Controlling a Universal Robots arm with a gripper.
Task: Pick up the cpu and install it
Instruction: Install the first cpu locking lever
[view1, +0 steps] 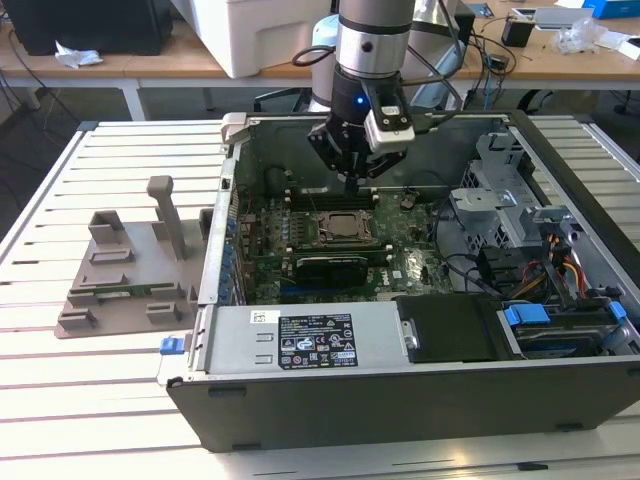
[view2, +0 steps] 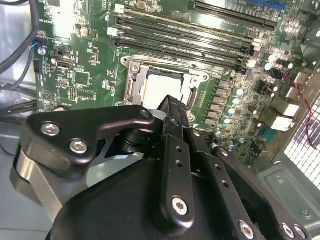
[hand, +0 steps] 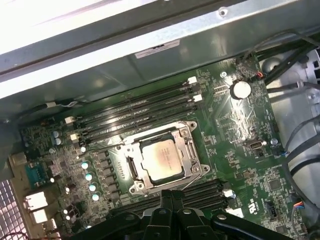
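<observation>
The cpu (hand: 161, 159) is a flat square chip with a pale metal top. It lies inside the motherboard socket's (hand: 186, 131) metal frame, and in the second wrist view the cpu (view2: 161, 89) shows just past my fingertips. In the exterior view the cpu (view1: 344, 227) sits mid-board inside the open computer case. My gripper (view1: 353, 181) hangs a short way above the socket, toward the case's far wall. Its two black fingers (hand: 172, 199) are pressed together with nothing between them, so it is shut; the same gripper (view2: 172, 106) looks alike in the second wrist view.
The case's walls (view1: 226, 190) surround the board. Memory slots (hand: 135, 112) flank the socket. A drive cage and cables (view1: 520, 220) fill the exterior view's right. A grey plastic holder tray (view1: 125, 270) stands on the slatted table at the exterior view's left.
</observation>
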